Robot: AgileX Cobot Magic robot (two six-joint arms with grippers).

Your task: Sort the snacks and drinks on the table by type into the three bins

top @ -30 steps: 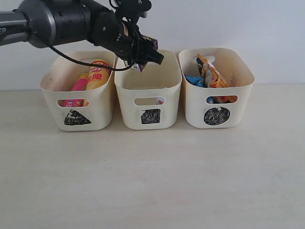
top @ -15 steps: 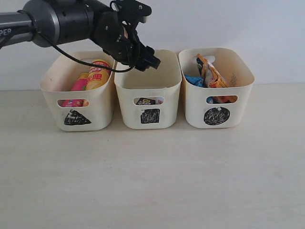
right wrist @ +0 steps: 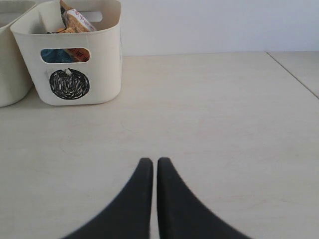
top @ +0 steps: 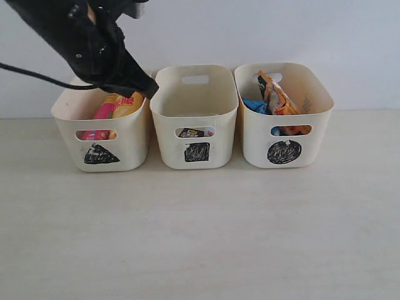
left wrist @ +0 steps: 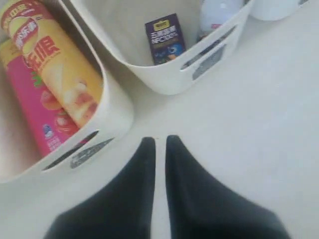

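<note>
Evidently the sorting was all but done: no snack or drink showed on the table (top: 200,250), which ran bare across the lower half of the exterior frame. The right gripper (right wrist: 155,162) hung over that open surface, jaws pressed together and empty.

Across mid-frame stood the three bins. The triangle bin (top: 69,134) at left held the yellow tube (left wrist: 60,64) and pink tube (left wrist: 35,104), lying side by side. The square bin (top: 169,131) at centre held the carton (left wrist: 166,37) beside a pale item too blurred to name. The circle bin (top: 250,134) at right held the orange bag (top: 278,94) and blue bag (top: 255,105).

The left gripper (left wrist: 160,142) was closed on nothing, its tip (top: 149,89) at upper left, just above the adjoining rims of the triangle and square bins.

The step in hand looked like clearing that arm. Doing it well would call for lifting straight up before swinging, jaws kept shut, so neither the tip nor the cable trailing at far left catches the triangle bin's rim. Room was tight between the bins; the open table in front offered the freest path.
</note>
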